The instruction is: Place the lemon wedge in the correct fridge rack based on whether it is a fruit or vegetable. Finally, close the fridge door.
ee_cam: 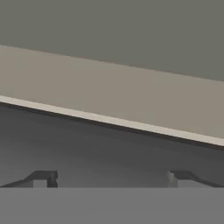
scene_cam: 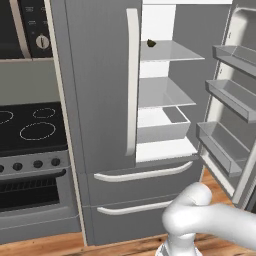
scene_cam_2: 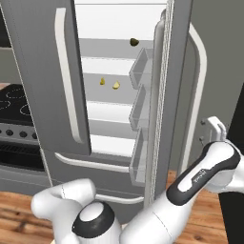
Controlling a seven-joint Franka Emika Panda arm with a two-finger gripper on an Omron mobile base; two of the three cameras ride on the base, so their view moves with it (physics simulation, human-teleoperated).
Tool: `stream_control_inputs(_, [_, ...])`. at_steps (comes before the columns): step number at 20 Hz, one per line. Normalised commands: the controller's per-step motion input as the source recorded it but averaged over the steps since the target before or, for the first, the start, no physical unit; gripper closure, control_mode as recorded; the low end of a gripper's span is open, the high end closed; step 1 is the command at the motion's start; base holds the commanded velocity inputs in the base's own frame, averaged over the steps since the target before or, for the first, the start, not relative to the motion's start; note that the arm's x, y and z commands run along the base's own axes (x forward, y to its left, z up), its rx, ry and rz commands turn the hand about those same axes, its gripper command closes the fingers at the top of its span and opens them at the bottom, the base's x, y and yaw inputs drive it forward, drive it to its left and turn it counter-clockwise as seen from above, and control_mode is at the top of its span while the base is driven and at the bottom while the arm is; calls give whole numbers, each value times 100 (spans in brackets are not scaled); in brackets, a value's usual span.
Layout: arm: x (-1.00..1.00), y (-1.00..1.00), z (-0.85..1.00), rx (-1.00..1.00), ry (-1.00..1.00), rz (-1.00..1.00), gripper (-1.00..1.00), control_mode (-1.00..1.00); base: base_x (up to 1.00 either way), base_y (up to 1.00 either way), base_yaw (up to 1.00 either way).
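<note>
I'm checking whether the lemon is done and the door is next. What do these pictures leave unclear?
- Lemon wedge: two tiny yellow bits lie on the rack in the right base view; too small to tell which is the wedge. In the left base view the closed left door hides that spot.
- Gripper: hand view shows its open fingertips and blurred grey surfaces; what it faces is unclear.
- Dark lump: too small to identify.

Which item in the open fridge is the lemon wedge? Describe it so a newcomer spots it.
Start at the tall grey steel fridge door that is shut, and look into the opening beside it. On the lower translucent grey glass fridge rack lie two tiny bright yellow pieces; the lemon wedge is the right one. The dark brown lump sits a shelf higher.
</note>
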Motion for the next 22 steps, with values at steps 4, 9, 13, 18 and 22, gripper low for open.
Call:
stream_control_inputs(4, [28,76,0,-1,1,7,-100,-100,0,0,0])
stream_control_inputs(9, [0,86,0,-7,-4,3,-100,-100,0,0,0])
stream_control_inputs(13, [0,76,0,-9,-16,1,-100,-100,0,0,0])
stream_control_inputs(18, [0,69,0,-7,-27,0,-100,-100,0,0,0])
stream_control_inputs(22, [12,78,0,-5,-19,0,-100,-100,0,0,0])
